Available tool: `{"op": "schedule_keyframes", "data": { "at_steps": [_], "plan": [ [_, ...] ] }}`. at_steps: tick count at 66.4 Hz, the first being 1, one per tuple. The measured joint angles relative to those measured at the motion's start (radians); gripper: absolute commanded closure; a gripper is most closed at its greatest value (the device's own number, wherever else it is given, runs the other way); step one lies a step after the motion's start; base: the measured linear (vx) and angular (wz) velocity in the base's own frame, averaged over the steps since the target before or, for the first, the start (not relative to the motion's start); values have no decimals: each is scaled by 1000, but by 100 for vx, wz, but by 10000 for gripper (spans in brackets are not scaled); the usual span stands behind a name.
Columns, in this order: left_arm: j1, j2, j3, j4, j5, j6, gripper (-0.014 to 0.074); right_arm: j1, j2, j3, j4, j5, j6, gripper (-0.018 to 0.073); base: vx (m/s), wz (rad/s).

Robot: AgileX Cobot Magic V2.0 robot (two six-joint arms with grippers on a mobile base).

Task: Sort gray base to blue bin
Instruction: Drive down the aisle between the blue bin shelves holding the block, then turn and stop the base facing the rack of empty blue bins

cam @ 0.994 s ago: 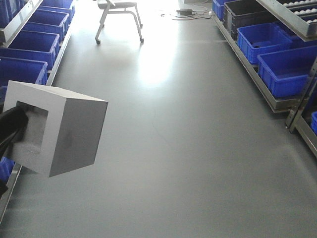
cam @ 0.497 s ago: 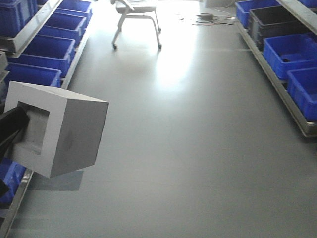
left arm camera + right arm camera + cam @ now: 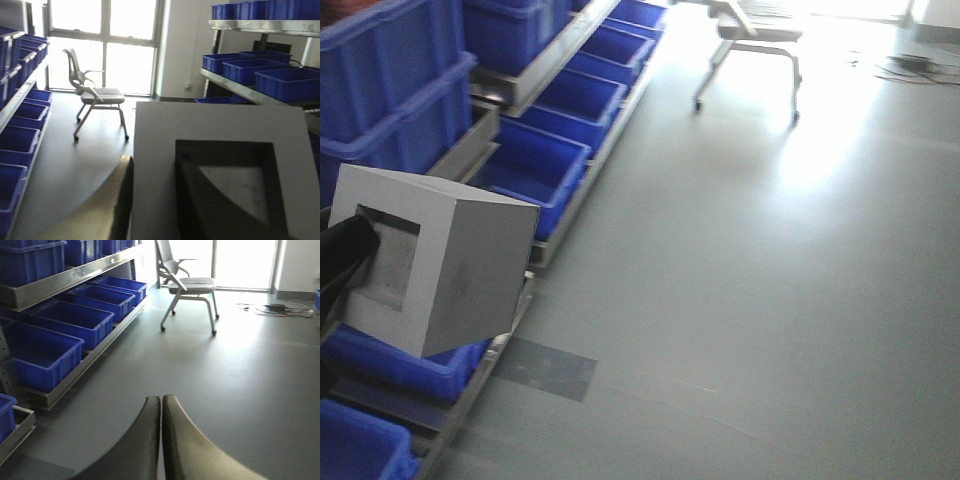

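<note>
The gray base (image 3: 470, 270) hangs at the left of the front view, its square recess facing left. My left gripper (image 3: 155, 162) is shut on one wall of it: one finger (image 3: 200, 200) lies inside the recess, the other (image 3: 117, 200) against the outer face. In the left wrist view the gray base (image 3: 220, 125) fills the lower right. A row of open blue bins sits on the low rack behind it, the nearest blue bin (image 3: 525, 170) just beyond the base. My right gripper (image 3: 161, 400) is shut on nothing, above bare floor.
A wheeled chair (image 3: 750, 40) stands far down the aisle. Stacked blue bins (image 3: 390, 90) rise at the upper left of the rack. A gray patch (image 3: 545, 368) marks the floor by the rack's rail. Cables (image 3: 280, 307) lie near the window.
The front view has swung left. The left rack of blue bins now fills the left side and is much closer. The base stays held in the same spot in the frame.
</note>
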Motion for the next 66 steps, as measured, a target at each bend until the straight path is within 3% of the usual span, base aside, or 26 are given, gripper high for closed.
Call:
{"op": "schedule_keyframes", "data": {
  "at_steps": [66],
  "plan": [
    [0, 0, 0, 0, 0, 0, 603, 0, 0, 0, 0, 0, 0, 564, 18, 65]
  ]
}}
